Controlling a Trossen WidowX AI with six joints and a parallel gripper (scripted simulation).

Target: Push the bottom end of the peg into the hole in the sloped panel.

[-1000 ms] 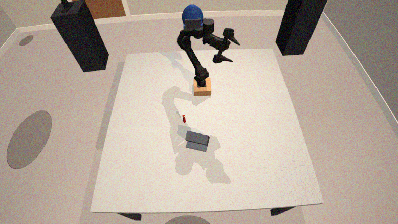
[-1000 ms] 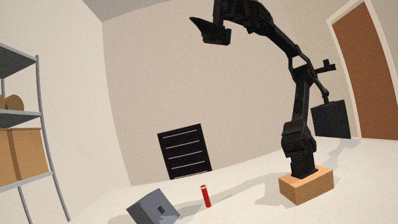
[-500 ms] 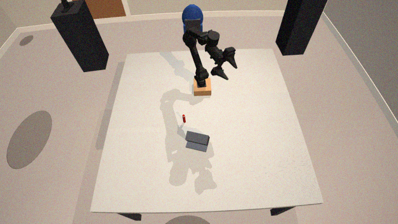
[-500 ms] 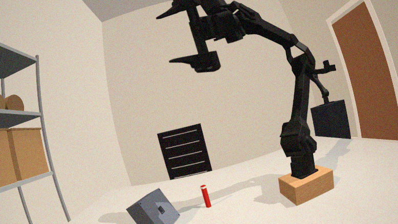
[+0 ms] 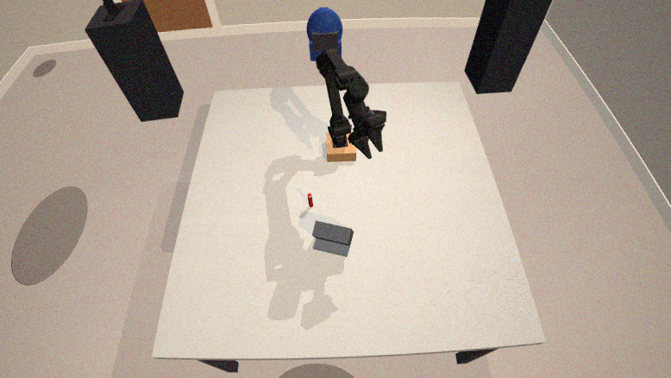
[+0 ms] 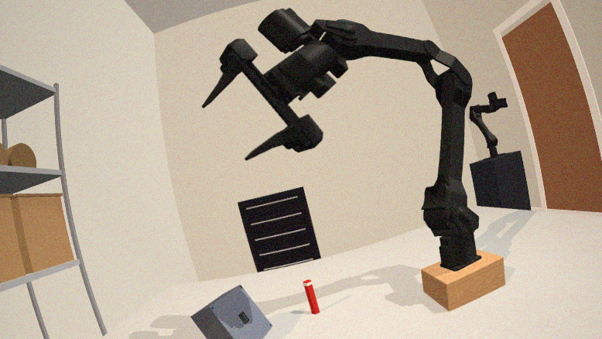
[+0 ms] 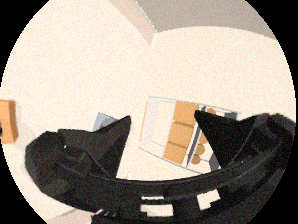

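Pale and square, the table (image 5: 398,281) (image 6: 378,313) fills most of the top view; the red peg (image 5: 310,200) (image 6: 311,297) stands nearer its left edge than its right, near the gray sloped block (image 5: 332,236) (image 6: 235,316). Outside, the exterior view shows the gripper (image 5: 375,154) (image 6: 224,133) (image 7: 162,115) high above the table, fingers spread, and a dark hole (image 6: 244,317) in the block's face. At the wrist, the gap between the fingertips holds nothing.

Red peg (image 5: 310,201) (image 6: 311,298) with white band.
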